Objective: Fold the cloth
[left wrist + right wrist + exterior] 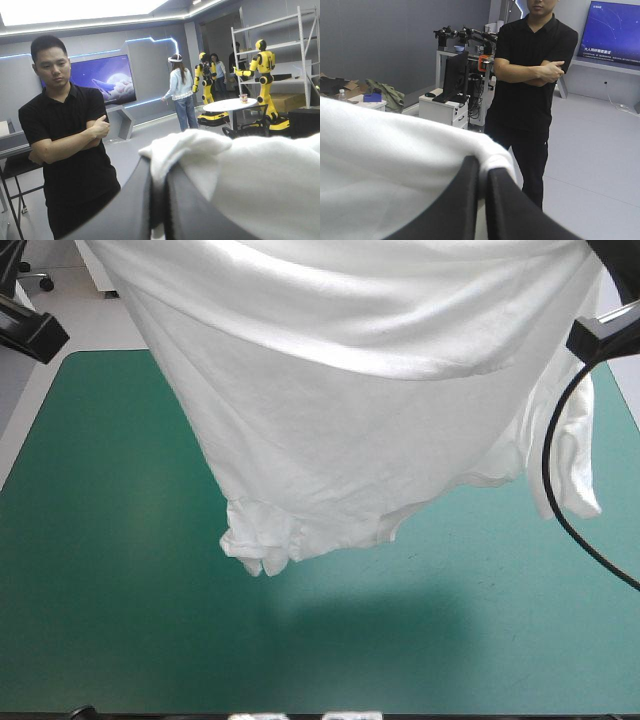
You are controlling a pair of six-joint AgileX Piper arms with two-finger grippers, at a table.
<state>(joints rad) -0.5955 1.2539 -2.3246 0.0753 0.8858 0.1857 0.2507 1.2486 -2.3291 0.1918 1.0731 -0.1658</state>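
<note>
The white T-shirt hangs in the air above the teal-green table, stretched between both raised arms. Its lower hem and a bunched sleeve dangle over the table's middle, clear of the cover. Another sleeve droops at the right side. In the left wrist view my left gripper is shut on the T-shirt, with cloth bunched over the fingertips. In the right wrist view my right gripper is shut on the T-shirt, a corner of fabric pinched between its black fingers. Neither gripper's fingers show in the high view.
The hanging shirt casts a shadow on the cover near the front middle. The right arm's black cable loops down beside the shirt's right sleeve.
</note>
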